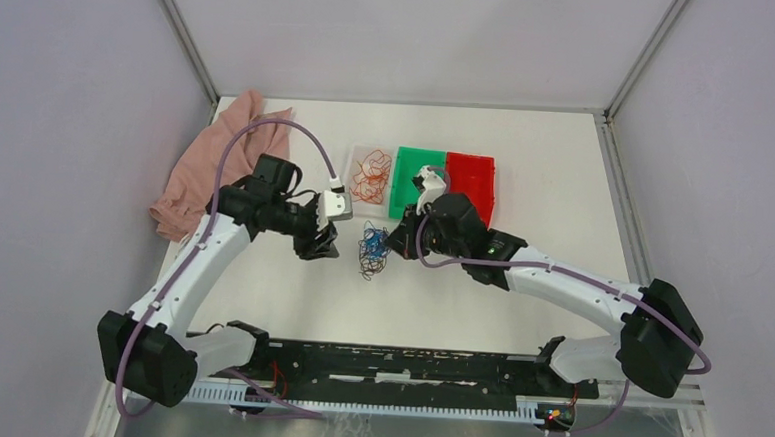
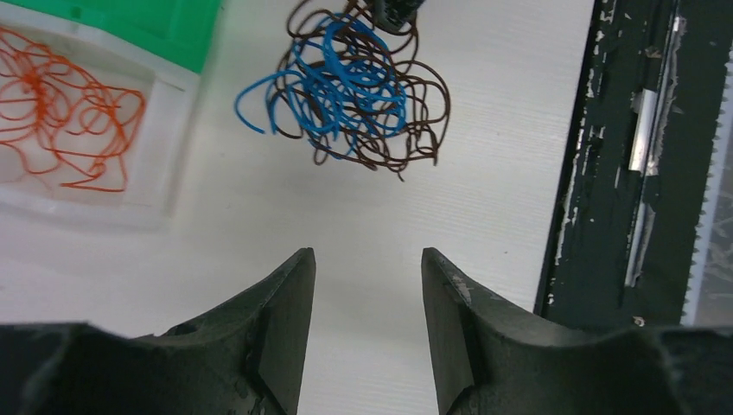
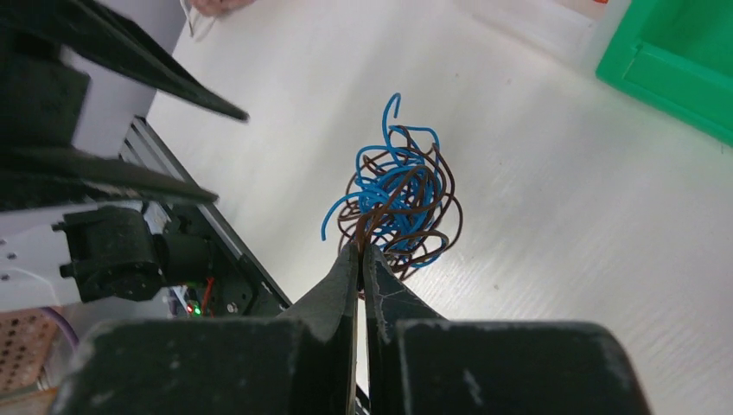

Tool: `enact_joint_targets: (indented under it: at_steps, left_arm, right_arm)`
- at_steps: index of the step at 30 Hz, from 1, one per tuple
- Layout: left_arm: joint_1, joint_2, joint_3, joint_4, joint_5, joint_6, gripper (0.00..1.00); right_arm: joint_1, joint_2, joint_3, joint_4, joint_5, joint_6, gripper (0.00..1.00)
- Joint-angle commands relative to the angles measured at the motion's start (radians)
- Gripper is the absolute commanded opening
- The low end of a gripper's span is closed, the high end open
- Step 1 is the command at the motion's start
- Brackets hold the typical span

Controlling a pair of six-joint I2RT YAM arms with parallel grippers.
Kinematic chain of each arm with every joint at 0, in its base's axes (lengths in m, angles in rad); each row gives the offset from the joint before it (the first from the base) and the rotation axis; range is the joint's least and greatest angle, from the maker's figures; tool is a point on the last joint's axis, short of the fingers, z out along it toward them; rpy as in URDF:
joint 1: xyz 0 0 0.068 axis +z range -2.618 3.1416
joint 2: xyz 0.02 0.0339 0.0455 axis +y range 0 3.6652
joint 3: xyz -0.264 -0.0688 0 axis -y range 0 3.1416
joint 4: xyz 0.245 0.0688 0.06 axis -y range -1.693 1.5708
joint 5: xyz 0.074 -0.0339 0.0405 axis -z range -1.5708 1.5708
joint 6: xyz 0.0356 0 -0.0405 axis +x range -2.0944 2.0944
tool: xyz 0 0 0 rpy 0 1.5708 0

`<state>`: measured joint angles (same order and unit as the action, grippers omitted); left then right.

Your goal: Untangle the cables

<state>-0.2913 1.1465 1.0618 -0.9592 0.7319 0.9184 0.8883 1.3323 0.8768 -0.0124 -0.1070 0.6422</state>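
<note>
**Lead:** Your right gripper (image 3: 361, 252) is pressed together on dark brown wire at the near edge of the blue-and-brown tangle (image 3: 398, 199). The tangle sits over the table (image 2: 259, 216), between the two arms. Treat that pinch as your anchor.

**Checker:** Your left gripper (image 2: 367, 259) stands spread and empty, short of the tangle. Before advancing it, select one blue loop that projects clear of the knot. The free blue end (image 2: 240, 107), on the side toward the clear tray (image 2: 86, 207), is a good candidate.

**Lead:** Close on blue only. Pull away from the right gripper, slowly and low, so the brown coils slide off rather than tighten. If the whole knot travels with you, stop and re-grip nearer the free end.

**Checker:** The orange-red cables (image 2: 65, 108) already lie in the clear tray, apart from the knot. Leave them.

**Lead:** Limits of view:
- You cannot tell how many brown strands the right fingers hold, because the tips hide the contact.
- How blue and brown interlock inside the knot is unreadable.
- Whether the knot rests fully on the table or hangs partly lifted is uncertain.
- The left wrist view cuts off the tangle's far side.
</note>
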Motion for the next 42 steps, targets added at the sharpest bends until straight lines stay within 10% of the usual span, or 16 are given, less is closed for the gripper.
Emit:
enact_joint_targets:
  at_steps: [1,18,23,32,42]
  left_arm:
    - [-0.014,0.003,-0.072,0.064,0.043,-0.168,0.58]
    - [-0.073,-0.169,-0.287,0.584,-0.134,-0.559,0.56]
    - [-0.073,-0.099,-0.243,0.538,0.000,-0.591,0.35]
    - [-0.073,-0.152,-0.257,0.460,-0.090,-0.385,0.04]
    - [-0.074,-0.204,-0.198,0.460,-0.245,-0.228,0.03]
  right_arm:
    - [0.002,-0.020,0.020,0.126,0.087,0.128,0.04]
    - [0.003,-0.033,-0.047,0.367,0.169,0.469,0.00]
    - [0.003,-0.045,-0.071,0.379,0.164,0.489,0.00]
    - [0.003,-0.126,-0.153,0.347,0.220,0.482,0.00]
    - [0.003,-0.154,-0.182,0.163,0.248,0.396,0.07]
